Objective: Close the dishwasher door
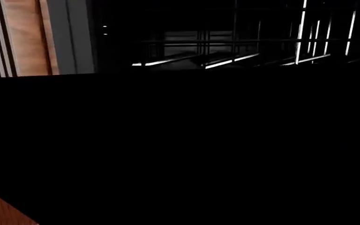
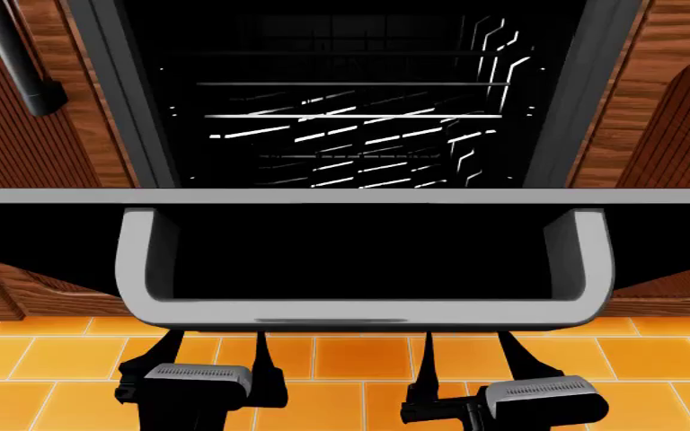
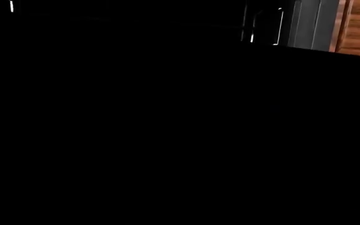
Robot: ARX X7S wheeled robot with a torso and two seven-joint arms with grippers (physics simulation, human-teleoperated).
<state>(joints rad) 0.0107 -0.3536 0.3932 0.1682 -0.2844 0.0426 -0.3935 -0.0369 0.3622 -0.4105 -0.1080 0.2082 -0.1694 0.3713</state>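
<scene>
The dishwasher door (image 2: 358,251) is a glossy black panel hanging open toward me, with a grey upper edge and a silver-grey U-shaped bar handle (image 2: 358,312) along its near edge. My left gripper (image 2: 216,337) and right gripper (image 2: 467,337) sit just below the handle. Both have their black fingers spread, and the fingertips reach up under the bar with nothing between them. In the left wrist view the door (image 1: 180,140) fills most of the picture as plain black, and it does the same in the right wrist view (image 3: 167,117). The jaws cannot be made out in either wrist view.
The open dishwasher cavity shows wire racks (image 2: 345,126) catching light. Brown ribbed wooden cabinet doors stand at the left (image 2: 10,135) and right (image 2: 681,108), and the left one has a black bar handle (image 2: 22,63). Orange floor tiles (image 2: 345,359) lie below the door.
</scene>
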